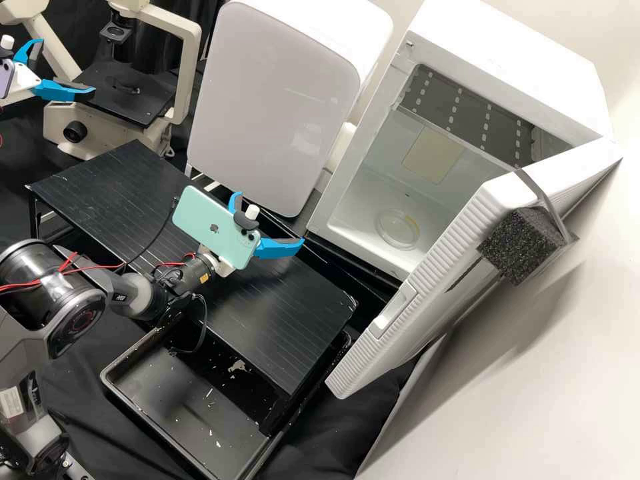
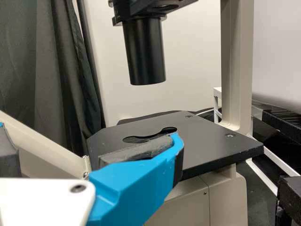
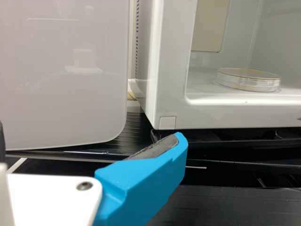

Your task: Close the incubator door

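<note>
Your high view slants down, well back, sharing microscope (image 1: 189, 63) with close left wrist view, incubator (image 1: 507, 53) with near-level right wrist view.

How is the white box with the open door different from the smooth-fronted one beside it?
The incubator has its door swung open; the smooth box has a pale panel covering its front. The incubator shows a round clear dish inside, while the smooth box's panel hides its inside. The incubator's door carries a black foam block; the smooth box's front has none. Both have white casings.
</note>
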`<control>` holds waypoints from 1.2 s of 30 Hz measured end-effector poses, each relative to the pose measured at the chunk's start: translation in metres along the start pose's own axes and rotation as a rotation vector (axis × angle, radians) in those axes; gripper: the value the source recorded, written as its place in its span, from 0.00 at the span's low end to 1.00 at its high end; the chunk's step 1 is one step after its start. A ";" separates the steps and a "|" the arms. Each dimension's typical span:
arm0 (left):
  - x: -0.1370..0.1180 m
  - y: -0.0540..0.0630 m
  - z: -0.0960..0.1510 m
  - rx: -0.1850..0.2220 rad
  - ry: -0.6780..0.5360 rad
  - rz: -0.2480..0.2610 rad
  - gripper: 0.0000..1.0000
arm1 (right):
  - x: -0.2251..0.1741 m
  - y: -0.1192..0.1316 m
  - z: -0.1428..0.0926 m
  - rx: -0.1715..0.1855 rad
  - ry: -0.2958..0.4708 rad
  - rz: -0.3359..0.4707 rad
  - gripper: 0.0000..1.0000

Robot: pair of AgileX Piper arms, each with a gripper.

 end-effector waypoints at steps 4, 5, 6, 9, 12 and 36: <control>0.000 0.000 0.000 0.000 0.000 0.000 1.00 | 0.000 0.000 0.000 0.000 0.000 0.000 1.00; 0.000 0.000 0.000 0.000 0.000 0.000 1.00 | 0.000 0.000 0.000 0.000 0.000 0.000 1.00; 0.000 0.000 0.000 0.000 0.000 0.000 1.00 | 0.000 0.000 0.000 0.000 0.000 0.000 1.00; 0.000 0.000 0.000 0.000 0.000 0.000 1.00 | 0.000 0.000 0.000 0.000 0.001 0.001 1.00; 0.000 0.000 0.000 0.000 0.000 0.000 1.00 | -0.002 0.000 0.003 -0.002 -0.003 0.006 1.00; 0.000 0.000 0.000 0.000 0.000 0.000 1.00 | -0.147 0.074 0.006 -0.060 0.059 0.569 1.00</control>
